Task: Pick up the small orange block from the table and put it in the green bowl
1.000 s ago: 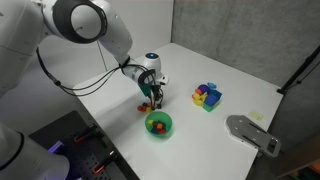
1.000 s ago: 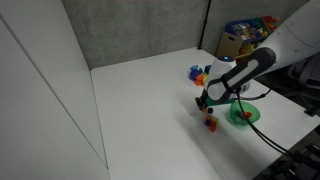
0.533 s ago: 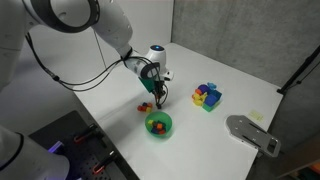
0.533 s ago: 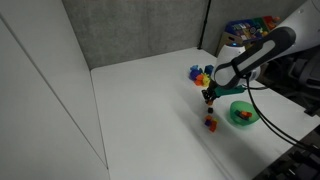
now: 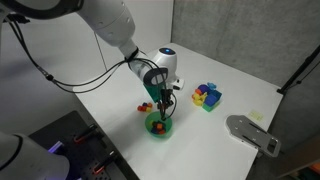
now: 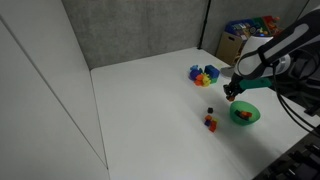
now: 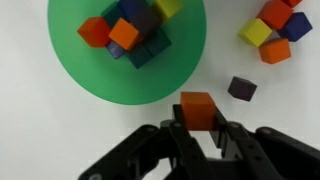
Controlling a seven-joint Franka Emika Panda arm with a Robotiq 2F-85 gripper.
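Your gripper [image 7: 200, 130] pinches the small orange block [image 7: 198, 104] at lower centre, just outside the green bowl [image 7: 65, 50]; release now and it may miss or clip the rim.

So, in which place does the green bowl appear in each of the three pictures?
In an exterior view: the green bowl is a little below centre, under the arm.
In an exterior view: right side, below mid-height.
Wrist view: top, left of centre, with cubes inside.
Shared landmark: the loose cube cluster on the table beside it.
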